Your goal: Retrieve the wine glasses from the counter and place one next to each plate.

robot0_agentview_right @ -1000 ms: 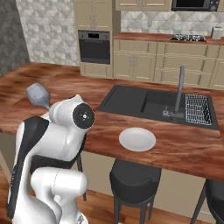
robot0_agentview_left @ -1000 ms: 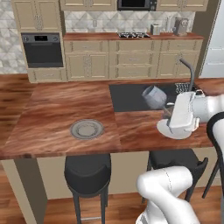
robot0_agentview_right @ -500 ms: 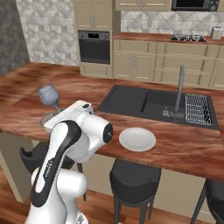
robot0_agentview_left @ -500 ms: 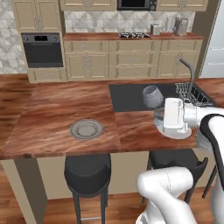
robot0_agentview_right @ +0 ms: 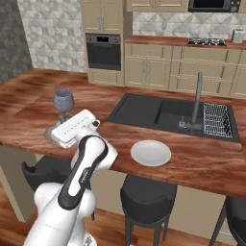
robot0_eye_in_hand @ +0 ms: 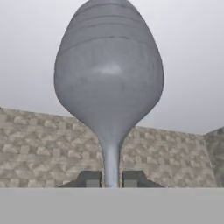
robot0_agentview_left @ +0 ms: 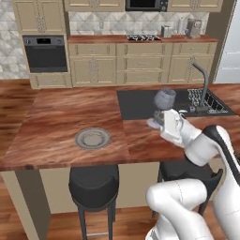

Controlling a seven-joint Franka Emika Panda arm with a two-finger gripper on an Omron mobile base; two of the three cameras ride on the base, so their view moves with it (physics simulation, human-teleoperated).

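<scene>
Grey ringed metal plate (robot0_agentview_left: pixel 93 138) lies on the left of the reddish wood counter (robot0_agentview_left: pixel 61 117) with no glass beside it. Right of it, over the counter's near edge, the gripper (robot0_eye_in_hand: pixel 111 179) is clamped on the stem of a blue-grey wine glass (robot0_agentview_left: pixel 163 99), held aloft. Farther right, the white plate (robot0_agentview_right: pixel 151 153) also lacks a glass, so neither placement looks done.

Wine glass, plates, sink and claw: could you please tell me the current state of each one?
wine glass: upright, held by its stem, lifted above the counter.
claw: shut on the wine glass's stem.
grey plate: flat on the counter, bare, no glass beside it.
white plate: flat on the counter, bare, no glass beside it.
sink: faucet upright, no water running.
</scene>
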